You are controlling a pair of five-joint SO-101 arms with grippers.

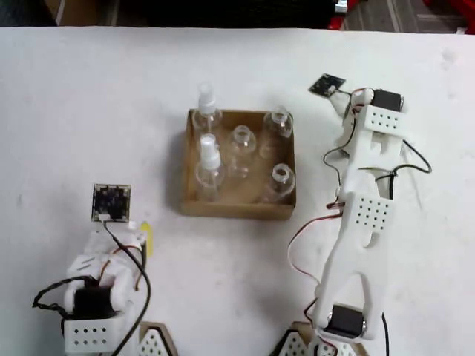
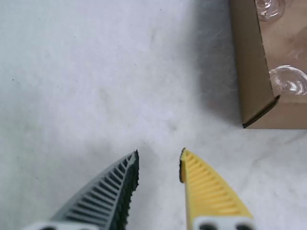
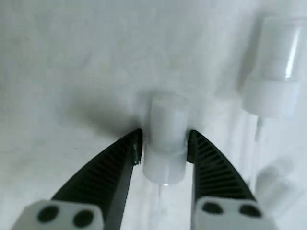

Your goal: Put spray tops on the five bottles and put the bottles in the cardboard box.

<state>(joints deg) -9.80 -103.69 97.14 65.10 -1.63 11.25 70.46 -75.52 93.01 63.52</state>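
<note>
My right gripper (image 3: 164, 138) held a spray top (image 3: 165, 120) tight, I think for a bare bottle (image 1: 280, 182) in the cardboard box (image 1: 237, 210); my left gripper (image 2: 159, 160) rested with its fingers apart.

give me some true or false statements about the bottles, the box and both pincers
1. The right pincer is shut on a spray top. True.
2. The left pincer holds a spray top too. False: it is open and empty above the table.
3. Two capped bottles stand in the cardboard box. True.
4. Every bottle in the box is capped. False: three uncapped bottles stand there.
</note>
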